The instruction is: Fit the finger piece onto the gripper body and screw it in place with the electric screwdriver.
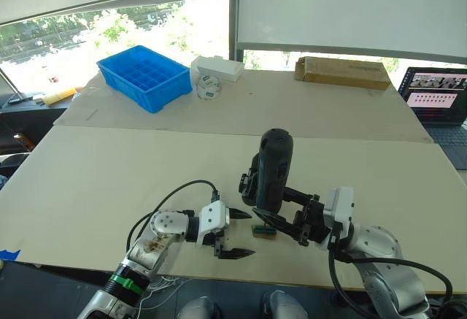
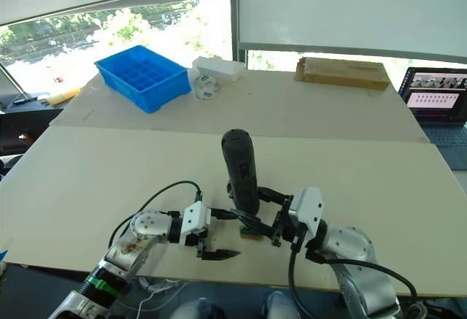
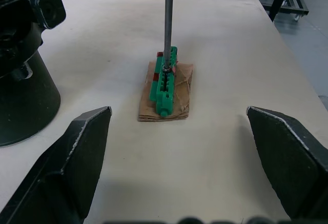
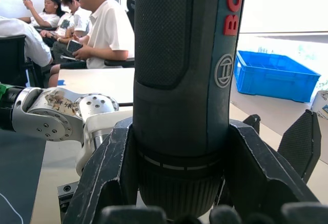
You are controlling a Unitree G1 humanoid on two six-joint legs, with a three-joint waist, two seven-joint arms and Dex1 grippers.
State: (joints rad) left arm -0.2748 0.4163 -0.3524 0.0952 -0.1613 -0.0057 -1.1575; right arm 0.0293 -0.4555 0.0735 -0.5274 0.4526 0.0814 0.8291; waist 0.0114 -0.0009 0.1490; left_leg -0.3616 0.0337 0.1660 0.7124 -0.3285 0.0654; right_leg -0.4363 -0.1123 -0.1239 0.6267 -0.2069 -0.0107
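The electric screwdriver [image 1: 276, 167] stands upright near the table's front edge, with my right gripper [image 1: 282, 214] shut around its lower barrel [image 4: 179, 80]. Its thin metal bit [image 3: 167, 24] comes down onto a small green-topped brown block [image 3: 165, 83]. The gripper body [image 3: 20, 85], a squat black cylinder, stands just behind and left of the screwdriver [image 1: 249, 182], partly hidden by it. My left gripper [image 1: 239, 233] rests open on the table just left of the block, its fingers [image 3: 77, 157] wide apart with nothing between them. Black pointed finger pieces stand up on the gripper body.
A blue compartment bin [image 1: 144, 77], a white box [image 1: 217, 68] and a tape roll [image 1: 209, 87] sit at the back left. A cardboard box [image 1: 341, 71] lies at the back, a laptop [image 1: 438, 96] at the far right. Seated people [image 4: 97, 29] are beyond the table.
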